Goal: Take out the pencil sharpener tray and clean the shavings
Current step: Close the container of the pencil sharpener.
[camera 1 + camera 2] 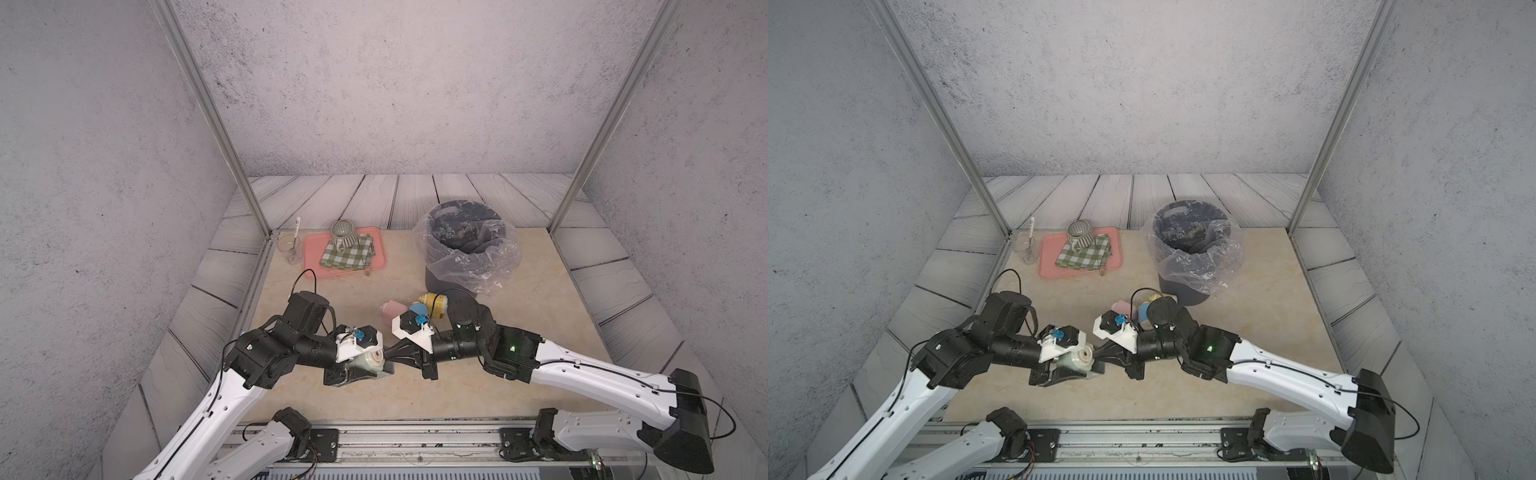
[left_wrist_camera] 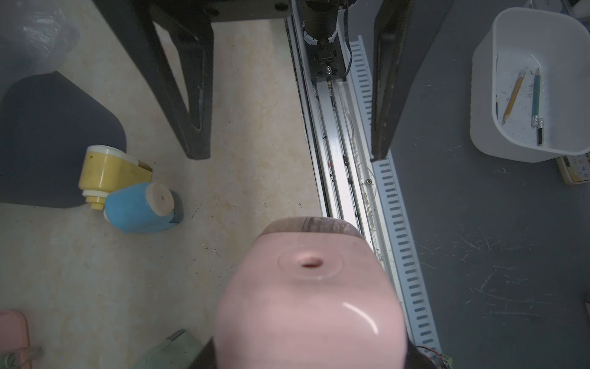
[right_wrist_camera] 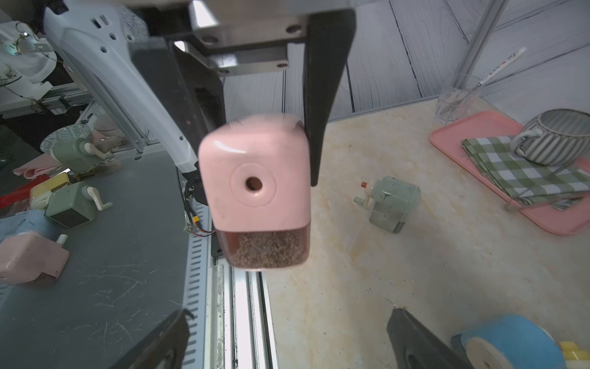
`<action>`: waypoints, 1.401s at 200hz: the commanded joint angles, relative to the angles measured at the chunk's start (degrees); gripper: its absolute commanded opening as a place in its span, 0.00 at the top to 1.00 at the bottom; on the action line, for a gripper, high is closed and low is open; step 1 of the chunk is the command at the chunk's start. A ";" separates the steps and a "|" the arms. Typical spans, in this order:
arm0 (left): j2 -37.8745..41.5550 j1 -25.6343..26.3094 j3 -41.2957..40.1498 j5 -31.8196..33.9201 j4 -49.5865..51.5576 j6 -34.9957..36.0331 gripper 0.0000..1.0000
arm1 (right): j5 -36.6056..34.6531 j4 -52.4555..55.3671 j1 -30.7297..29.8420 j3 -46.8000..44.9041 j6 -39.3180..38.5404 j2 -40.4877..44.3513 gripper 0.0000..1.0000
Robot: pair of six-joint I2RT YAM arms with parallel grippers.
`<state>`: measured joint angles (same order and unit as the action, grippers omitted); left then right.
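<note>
**Sharpener gripped by the left arm, tray not yet out**

In both top views the left gripper (image 1: 365,369) was clamped on a small pencil sharpener (image 1: 372,358) over the front part of the beige marble-look table (image 1: 415,395). There the sharpener looked pale green with a round cream face. The 2 wrist views showed it pink, so the views did not agree on colour.

The right gripper (image 1: 387,355) met the sharpener end-on. In the top views, whether its black fingers were open or shut, and whether they pinched anything, could not be told. In the right wrist view its fingers (image 3: 421,345) stood wide apart.

The clear plastic tray (image 3: 266,249) sat in the sharpener's base, packed with brown shavings (image 3: 271,242).

Behind the grippers, 3 more lay close together: a pink plastic sharpener (image 1: 392,311), a blue rounded sharpener (image 1: 417,309) and a yellow sharpener (image 1: 434,303). They were just in front of a dark grey bin (image 1: 440,282) lined with a clear plastic bag (image 1: 494,253).

At the far left stood a pink serving tray (image 1: 311,253) carrying a green checked cloth (image 1: 345,255) and a striped grey mug (image 1: 343,235).
</note>
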<state>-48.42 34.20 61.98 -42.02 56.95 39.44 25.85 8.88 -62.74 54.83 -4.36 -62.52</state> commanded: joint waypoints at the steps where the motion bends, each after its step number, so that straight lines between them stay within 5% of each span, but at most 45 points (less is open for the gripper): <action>1: 0.26 0.09 -0.27 -1.48 -0.94 0.03 1.00 | 1.09 -1.77 -0.30 2.07 0.97 -1.31 0.84; 280: 3.60 0.08 -3.94 -2.50 -10.78 -4.46 1.00 | 5.04 -13.66 -1.32 -5.95 8.05 -8.85 0.90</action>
<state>-45.43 34.13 56.84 -38.06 55.66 36.56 29.98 -4.93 -62.98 48.40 2.85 -67.48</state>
